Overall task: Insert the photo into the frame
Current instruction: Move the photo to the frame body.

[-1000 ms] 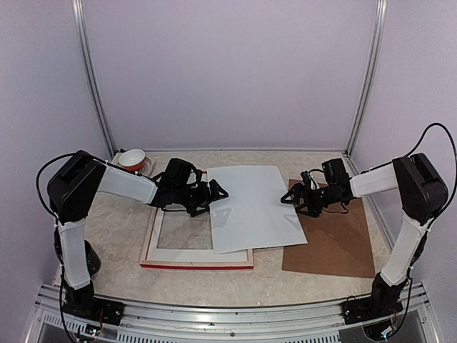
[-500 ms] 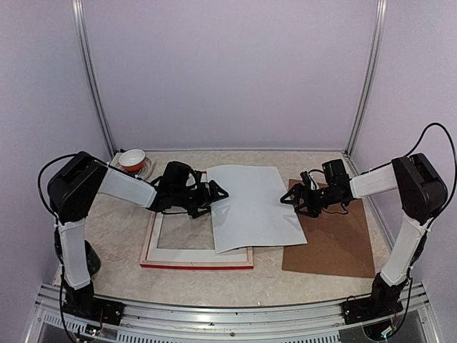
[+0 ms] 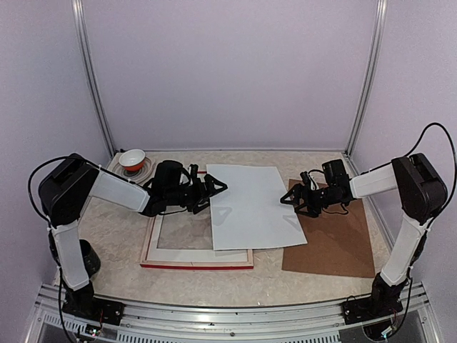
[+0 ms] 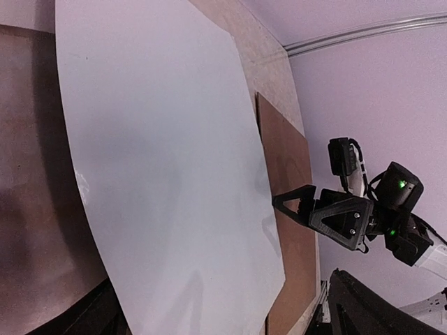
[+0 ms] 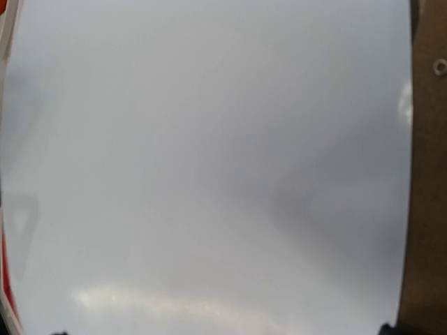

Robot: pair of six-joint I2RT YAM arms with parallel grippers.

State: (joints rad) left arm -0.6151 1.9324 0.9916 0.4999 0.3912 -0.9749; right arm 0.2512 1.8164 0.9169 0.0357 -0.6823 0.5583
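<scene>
Since a second ago my left gripper (image 3: 218,187) is rising at the left edge of the photo (image 3: 250,207). It and the right gripper (image 3: 287,199) are gaping wide, both empty. The photo is overlapping the right side of the frame (image 3: 193,261).

I've got the beige marbled table (image 3: 121,229) in the overhead view. The frame (image 3: 193,256) lies flat at about 8 o'clock, pale wood back up, with red showing along its near edge. The brown backing board (image 3: 332,243) lies flat at 4 o'clock, apart from the frame. The photo (image 3: 250,207), white back up, bridges them, overlapping the frame's right side and the board's left edge. A small white bowl (image 3: 132,158) sits at 11 o'clock in the far corner.
</scene>
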